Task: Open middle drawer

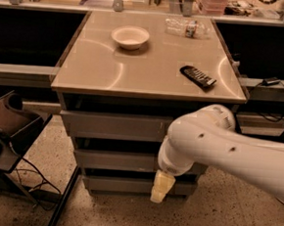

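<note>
A cream pincer [159, 187] hangs from a bulky white arm [218, 145], just below the right part of the middle drawer [114, 159] and in front of the lowest front [121, 184]. Whether it is spread or pressed together cannot be told. The drawer shows a wide, shallow, plain grey front with no handle, its right end hidden by the arm. Above the drawer is a larger front [114, 125], then a beige tabletop [96, 72] with a black remote [198, 76], a white bowl [130, 36] and a clear bottle [186, 26]. Below the drawer lies speckled floor [109, 215].
</note>
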Robot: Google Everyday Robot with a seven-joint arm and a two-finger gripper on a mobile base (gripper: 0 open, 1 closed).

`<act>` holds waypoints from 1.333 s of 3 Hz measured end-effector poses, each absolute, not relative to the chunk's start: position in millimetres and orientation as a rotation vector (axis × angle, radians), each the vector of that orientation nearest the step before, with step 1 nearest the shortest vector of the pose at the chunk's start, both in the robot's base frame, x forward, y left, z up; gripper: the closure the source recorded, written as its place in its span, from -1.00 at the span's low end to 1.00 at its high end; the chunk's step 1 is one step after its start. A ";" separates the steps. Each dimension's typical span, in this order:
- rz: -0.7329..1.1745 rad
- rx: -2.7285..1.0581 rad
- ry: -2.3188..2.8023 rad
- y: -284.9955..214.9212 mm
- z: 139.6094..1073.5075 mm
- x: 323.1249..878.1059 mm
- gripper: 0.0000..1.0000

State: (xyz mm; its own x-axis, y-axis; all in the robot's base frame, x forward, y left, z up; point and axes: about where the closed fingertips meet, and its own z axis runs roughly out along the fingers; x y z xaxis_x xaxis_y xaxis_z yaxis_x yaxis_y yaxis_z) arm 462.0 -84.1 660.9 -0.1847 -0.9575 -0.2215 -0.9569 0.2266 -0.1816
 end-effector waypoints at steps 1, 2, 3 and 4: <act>-0.087 -1.864 2.233 -78.4 589.7 474.3 -1.00; -0.151 -1.894 2.198 -64.8 587.6 487.7 -1.00; -0.063 -1.876 2.209 -70.9 570.5 487.4 -1.00; 0.078 -1.805 2.236 -92.9 534.4 496.5 -1.00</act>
State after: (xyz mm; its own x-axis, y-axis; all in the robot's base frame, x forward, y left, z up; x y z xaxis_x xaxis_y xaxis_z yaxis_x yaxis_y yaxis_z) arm 496.5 -92.9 534.4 -0.1901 -0.9523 -0.2388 -0.9666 0.2242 -0.1245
